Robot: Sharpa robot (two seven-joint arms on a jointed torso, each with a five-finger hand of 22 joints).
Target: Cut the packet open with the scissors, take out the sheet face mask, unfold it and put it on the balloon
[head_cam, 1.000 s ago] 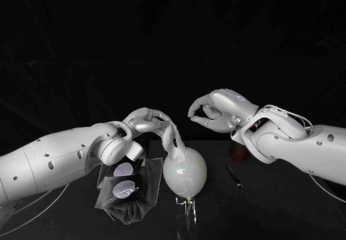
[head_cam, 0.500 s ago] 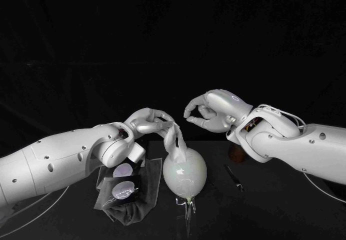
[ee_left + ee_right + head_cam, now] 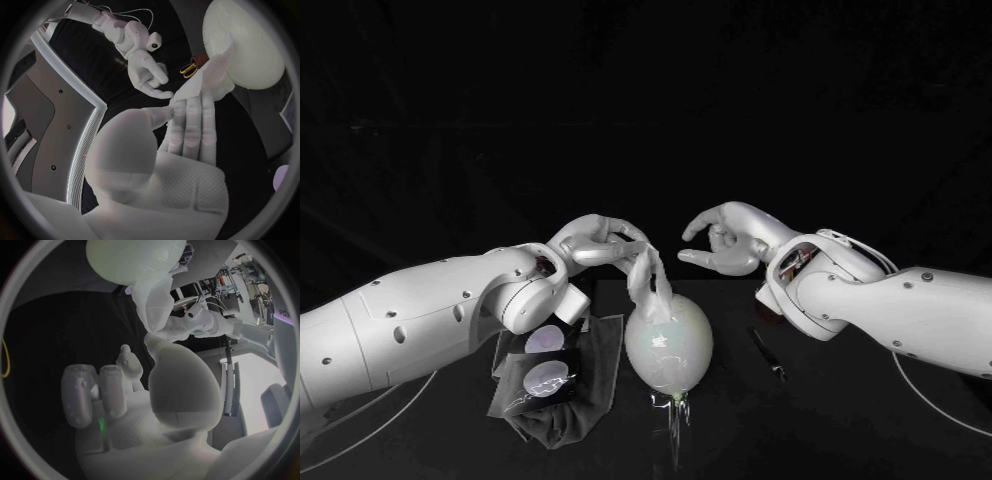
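Left hand: the left hand [image 3: 596, 242] was raised over the far end of the balloon, its fingers [image 3: 201, 125] pressed together against the thumb and pinching the upper edge of the sheet face mask.
Sheet face mask: the sheet face mask [image 3: 645, 276] hung from that pinch as a narrow, folded white strip. Its lower end touched the far top of the balloon, and it did not lie spread over it.
Balloon: the balloon [image 3: 669, 345] was pale and egg-shaped and sat in the middle of the table [image 3: 877, 425], between the two arms, with its knotted end toward the near side.
Right hand: the right hand [image 3: 727, 246] hovered just right of the mask strip and apart from it. Its fingers were loosely curved and spread away from the thumb, and it held nothing.
Packet: the packet [image 3: 540, 372] was dark with shiny round marks and lay flat on the table, just left of the balloon, below the left wrist. I could not tell whether it was cut open.
Scissors: the scissors [image 3: 769, 354] stood in a brown cup right of the balloon, near the right forearm, and neither hand touched them.
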